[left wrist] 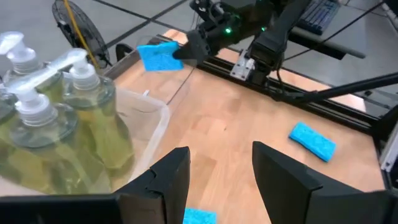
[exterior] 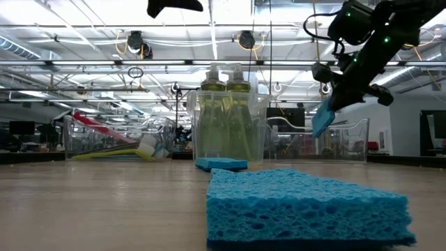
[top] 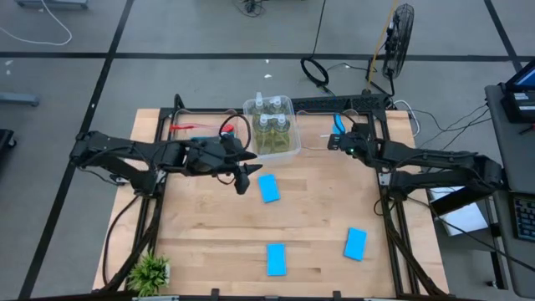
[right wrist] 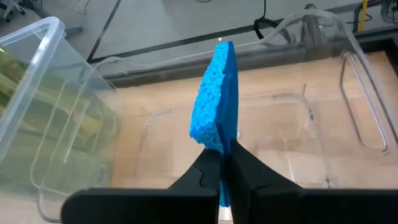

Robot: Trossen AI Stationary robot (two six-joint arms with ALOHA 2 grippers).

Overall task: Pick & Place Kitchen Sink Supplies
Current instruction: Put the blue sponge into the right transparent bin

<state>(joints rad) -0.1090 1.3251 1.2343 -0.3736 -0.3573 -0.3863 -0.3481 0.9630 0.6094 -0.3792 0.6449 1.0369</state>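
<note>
The soap bottles (top: 271, 125) already stand in the middle bin (top: 292, 144). Just right of it, the right hand (top: 338, 136) is clenched on one sponge (top: 337, 124) over an empty bin. Three sponges (top: 268, 188) remain on the table (top: 209, 242) near the released left hand (top: 243, 182).

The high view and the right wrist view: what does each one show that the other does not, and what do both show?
Only the high view shows the three sponges lying on the table, for example one near the left hand, and the small plant at a table corner. Only the right wrist view shows closely how the right hand pinches the held sponge by its edge, standing upright. Both show this held sponge, the bin of bottles and an empty clear bin.
</note>
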